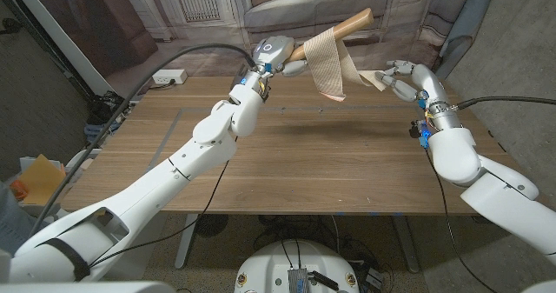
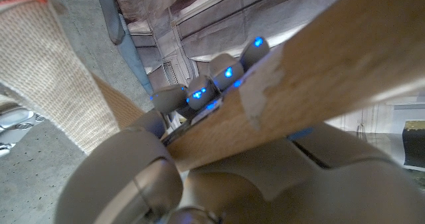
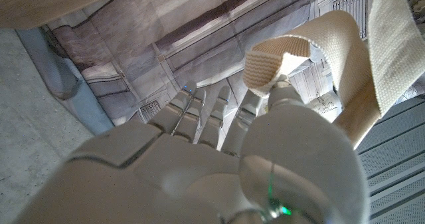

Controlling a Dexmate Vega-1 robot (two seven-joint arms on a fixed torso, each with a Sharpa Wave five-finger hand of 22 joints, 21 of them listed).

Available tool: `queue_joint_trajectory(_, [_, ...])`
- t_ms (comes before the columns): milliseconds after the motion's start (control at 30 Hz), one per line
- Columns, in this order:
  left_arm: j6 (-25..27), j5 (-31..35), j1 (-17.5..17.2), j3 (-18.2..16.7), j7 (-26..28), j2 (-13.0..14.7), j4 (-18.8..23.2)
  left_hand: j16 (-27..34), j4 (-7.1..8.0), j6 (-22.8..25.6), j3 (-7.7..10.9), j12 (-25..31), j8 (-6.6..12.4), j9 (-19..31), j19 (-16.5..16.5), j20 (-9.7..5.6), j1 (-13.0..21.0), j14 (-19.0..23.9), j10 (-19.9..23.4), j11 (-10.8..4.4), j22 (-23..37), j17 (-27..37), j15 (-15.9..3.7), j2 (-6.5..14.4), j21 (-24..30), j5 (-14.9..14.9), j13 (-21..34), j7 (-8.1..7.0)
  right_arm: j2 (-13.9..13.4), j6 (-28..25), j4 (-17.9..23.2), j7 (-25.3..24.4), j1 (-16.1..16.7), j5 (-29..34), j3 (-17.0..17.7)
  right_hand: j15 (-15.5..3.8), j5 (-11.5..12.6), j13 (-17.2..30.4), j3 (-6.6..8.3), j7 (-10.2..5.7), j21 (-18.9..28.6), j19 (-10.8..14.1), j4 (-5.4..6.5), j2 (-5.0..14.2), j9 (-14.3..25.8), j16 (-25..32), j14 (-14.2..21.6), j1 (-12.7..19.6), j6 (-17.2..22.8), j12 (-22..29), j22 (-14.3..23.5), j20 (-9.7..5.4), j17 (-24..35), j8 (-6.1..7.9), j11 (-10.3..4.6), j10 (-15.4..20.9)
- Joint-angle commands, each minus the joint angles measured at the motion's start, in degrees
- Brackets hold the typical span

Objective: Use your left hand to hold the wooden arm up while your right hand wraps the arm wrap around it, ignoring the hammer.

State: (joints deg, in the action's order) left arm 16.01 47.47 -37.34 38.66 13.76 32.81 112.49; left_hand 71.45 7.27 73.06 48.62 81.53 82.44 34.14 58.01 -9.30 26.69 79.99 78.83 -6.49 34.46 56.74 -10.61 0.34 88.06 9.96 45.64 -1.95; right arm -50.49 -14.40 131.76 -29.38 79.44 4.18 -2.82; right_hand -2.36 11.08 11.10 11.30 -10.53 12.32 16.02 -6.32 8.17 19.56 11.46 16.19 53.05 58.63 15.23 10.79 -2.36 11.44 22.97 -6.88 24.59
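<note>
Head view: left hand (image 1: 271,53) is gripping the wooden arm (image 1: 346,25), holding it tilted above the table's (image 1: 287,154) far edge. Arm wrap (image 1: 328,65) is draping over it; right hand (image 1: 401,77) is touching the wrap's loose end.

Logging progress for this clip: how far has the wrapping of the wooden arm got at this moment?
Done: the left hand grips the wooden arm and holds it raised above the table. In hand: the arm wrap is draped over the wooden arm, a length hanging down, and the right hand touches its free end out to the side. Left: most of the winding; the wrap looks loose, and the count of turns is unclear.
</note>
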Motion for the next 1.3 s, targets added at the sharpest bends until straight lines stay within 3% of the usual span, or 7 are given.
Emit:
queue_joint_trajectory(33, [2.46, 1.08, 0.63, 1.19, -1.04, -0.4, 0.11, 9.0, -0.22, -0.13, -0.09, 0.74, 0.54, 0.73, 0.62, -2.51, 0.36, 0.61, 0.38, 0.15, 0.11, 3.39, -0.18, 0.0, 0.04, -0.11, -0.28, -0.04, 3.48, 5.69, 1.94, -0.62, 6.32, 7.02, 1.49, -1.05, 0.16, 0.08, 0.13, 0.17, 0.04, 0.14, -0.25, 0.46, 0.34, 0.04, 0.4, 0.44, -0.05, -0.35, 0.26, -1.14, 0.19, 0.37, -0.29, 0.07])
queue_joint_trajectory(333, [5.36, 2.78, 1.38, 2.08, -3.34, -0.86, 0.76, 9.02, -0.31, -0.43, -0.16, 1.22, 0.47, 0.78, 0.44, -2.64, 0.73, 0.41, 0.0, 0.26, 0.29, 3.34, -0.2, -0.16, 0.1, -0.07, 0.47, 0.33, 6.57, 9.85, 3.74, -1.97, 9.82, 14.24, 2.32, 0.35, 0.12, 0.13, -0.02, -0.5, -0.01, -0.1, -0.39, 0.11, 0.76, -0.16, 0.35, 0.53, -0.16, -0.54, 0.28, 0.49, 0.01, 0.47, -0.68, -0.31])
queue_joint_trajectory(1300, [7.81, 4.35, 6.41, 5.45, -5.78, -3.25, -4.74, 8.78, -0.43, -0.76, -0.11, 0.82, 0.48, 1.33, 0.37, -2.64, 1.8, 0.22, -0.16, 0.33, 0.04, 3.15, -0.23, -0.4, 0.07, -0.02, -0.13, 0.67, 16.57, 17.96, 6.86, 1.31, 17.49, 23.39, 7.74, 0.59, 0.14, 0.21, -0.16, -0.23, -0.06, -0.4, -0.43, 0.05, 1.4, -0.47, -0.07, 0.63, 0.01, -0.59, 0.31, 0.65, -0.23, 0.7, -1.1, -0.33])
